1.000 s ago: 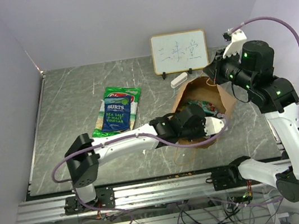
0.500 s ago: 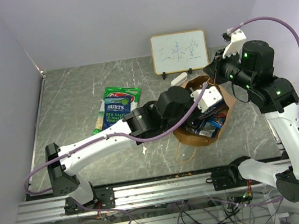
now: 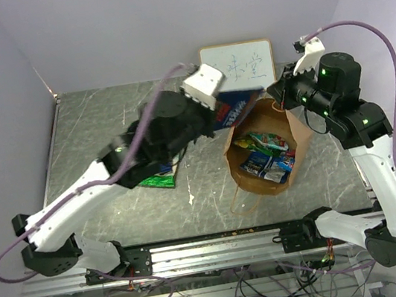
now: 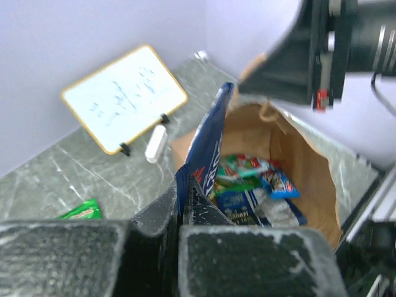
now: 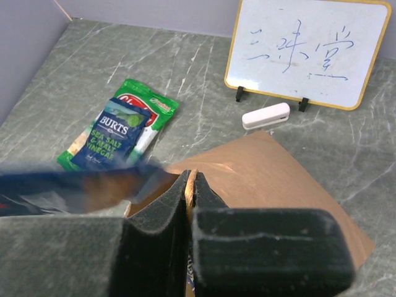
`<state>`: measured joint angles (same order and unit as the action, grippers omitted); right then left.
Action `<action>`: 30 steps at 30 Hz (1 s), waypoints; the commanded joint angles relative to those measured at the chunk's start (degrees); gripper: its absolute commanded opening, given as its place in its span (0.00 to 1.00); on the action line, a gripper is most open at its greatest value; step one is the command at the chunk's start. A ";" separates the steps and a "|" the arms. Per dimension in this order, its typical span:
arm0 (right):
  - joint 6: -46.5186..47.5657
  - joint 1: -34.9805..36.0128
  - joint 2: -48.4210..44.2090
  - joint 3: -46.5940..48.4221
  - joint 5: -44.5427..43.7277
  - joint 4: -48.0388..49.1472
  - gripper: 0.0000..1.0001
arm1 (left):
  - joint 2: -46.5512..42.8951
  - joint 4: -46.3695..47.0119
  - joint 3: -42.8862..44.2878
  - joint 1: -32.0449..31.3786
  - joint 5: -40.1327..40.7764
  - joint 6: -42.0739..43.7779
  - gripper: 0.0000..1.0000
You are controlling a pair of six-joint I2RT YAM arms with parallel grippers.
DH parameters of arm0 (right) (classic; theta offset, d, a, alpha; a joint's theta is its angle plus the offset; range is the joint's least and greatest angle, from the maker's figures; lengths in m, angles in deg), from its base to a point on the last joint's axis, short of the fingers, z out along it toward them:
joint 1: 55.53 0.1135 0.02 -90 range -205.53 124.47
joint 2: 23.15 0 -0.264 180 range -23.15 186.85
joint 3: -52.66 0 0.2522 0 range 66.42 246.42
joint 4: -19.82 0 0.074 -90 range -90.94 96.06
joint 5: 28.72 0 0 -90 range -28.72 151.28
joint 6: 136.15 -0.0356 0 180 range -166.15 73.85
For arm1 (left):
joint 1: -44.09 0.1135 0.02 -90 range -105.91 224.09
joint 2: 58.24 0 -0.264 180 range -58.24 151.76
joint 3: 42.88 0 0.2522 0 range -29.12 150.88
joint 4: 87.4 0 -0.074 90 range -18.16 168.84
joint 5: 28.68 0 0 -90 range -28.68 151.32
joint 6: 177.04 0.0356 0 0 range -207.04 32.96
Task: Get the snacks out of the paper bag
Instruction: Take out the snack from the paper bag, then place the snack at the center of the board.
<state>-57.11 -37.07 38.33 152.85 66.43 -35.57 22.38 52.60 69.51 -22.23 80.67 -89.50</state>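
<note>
On the grey marbled table (image 3: 90,135), the left gripper (image 4: 184,201) pinches a blue packet (image 4: 207,139) above the paper bag (image 5: 260,173); right gripper (image 5: 190,185) clamped on its rim

Right end effector (image 5: 190,185) pinched closed on paper bag (image 5: 266,179) rim; blurred blue packet (image 5: 62,182) lower left. Burts packet (image 5: 110,137) atop green packet (image 5: 151,102) on tabletop (image 5: 185,62). Whiteboard (image 5: 307,52) beyond, white block (image 5: 265,116) by its feet.
</note>
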 commanded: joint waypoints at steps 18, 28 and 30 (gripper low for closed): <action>0.56 0.10 0.84 3.25 -2.97 -0.65 0.00 | -3.44 -15.13 11.24 24.82 11.46 -19.23 0.07; 1.18 0.17 1.17 4.75 -3.07 -2.00 0.00 | -1.03 -8.84 -5.54 45.86 -11.74 -38.05 0.07; 1.29 0.13 0.97 4.53 -3.17 -2.16 0.00 | -0.91 -6.01 -9.60 47.64 -14.31 -42.33 0.07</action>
<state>-56.56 -37.07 39.70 155.50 64.22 -38.28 21.64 40.62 65.05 22.73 76.08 -121.02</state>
